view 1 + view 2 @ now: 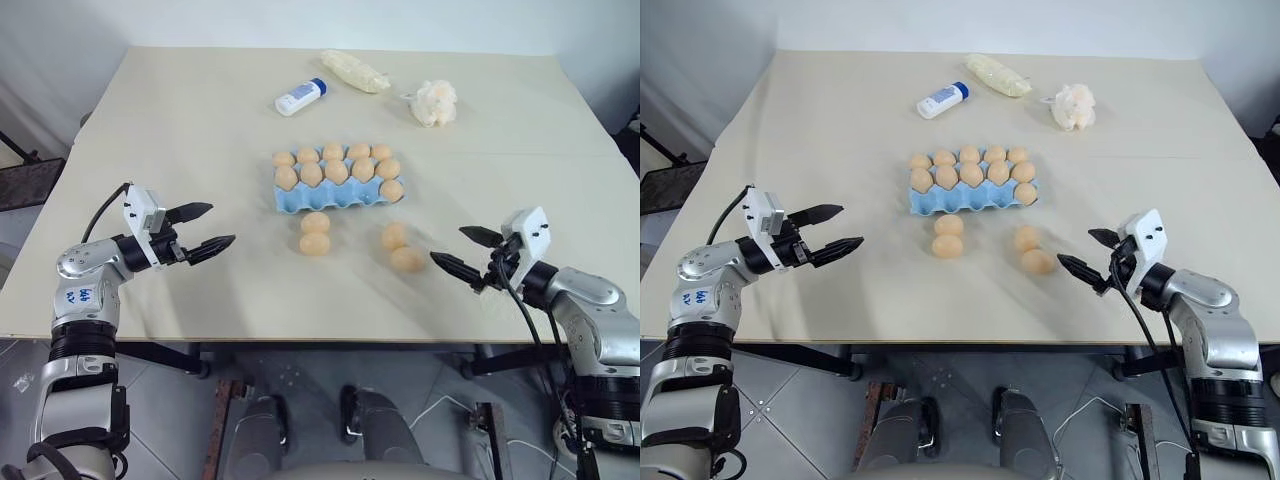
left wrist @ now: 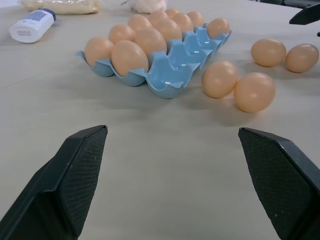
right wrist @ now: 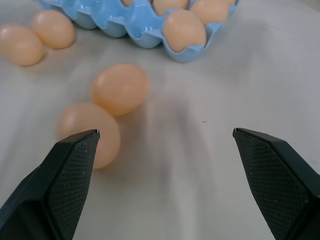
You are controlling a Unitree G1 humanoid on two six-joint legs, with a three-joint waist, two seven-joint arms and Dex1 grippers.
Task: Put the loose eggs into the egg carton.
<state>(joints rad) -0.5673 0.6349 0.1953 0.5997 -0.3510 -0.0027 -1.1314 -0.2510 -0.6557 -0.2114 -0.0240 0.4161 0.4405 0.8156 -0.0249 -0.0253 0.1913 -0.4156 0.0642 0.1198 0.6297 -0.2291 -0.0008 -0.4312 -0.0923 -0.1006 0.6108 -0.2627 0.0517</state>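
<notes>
Four loose eggs lie on the pale bench just in front of the egg carton (image 1: pixel 335 192), in two pairs. Going from the left, the left gripper (image 1: pixel 205 229) hovers over the near left part of the bench with its jaws spread wide and nothing between them, pointing across toward the middle, well apart from any egg. Next comes the left pair of eggs (image 1: pixel 315 233), one just behind the other and touching or nearly so, close to the carton's near edge. The carton itself is a light blue tray in the middle of the bench; its two far rows are filled with tan eggs, one more egg sits in the right end cup of the near row, and the remaining near cups stand bare. Behind it, toward the far edge, lie a white bottle (image 1: pixel 300 97) with a blue cap on its side, a clear bag (image 1: pixel 354 71) of something pale, and a lumpy white wad (image 1: pixel 434 103). To the right of the left pair sits the right pair of eggs (image 1: pixel 400 249), one behind the other and close together. The right gripper (image 1: pixel 462 250) hangs just beside that pair, jaws released and wide, holding nothing, its tips aimed at the nearer egg without touching it
</notes>
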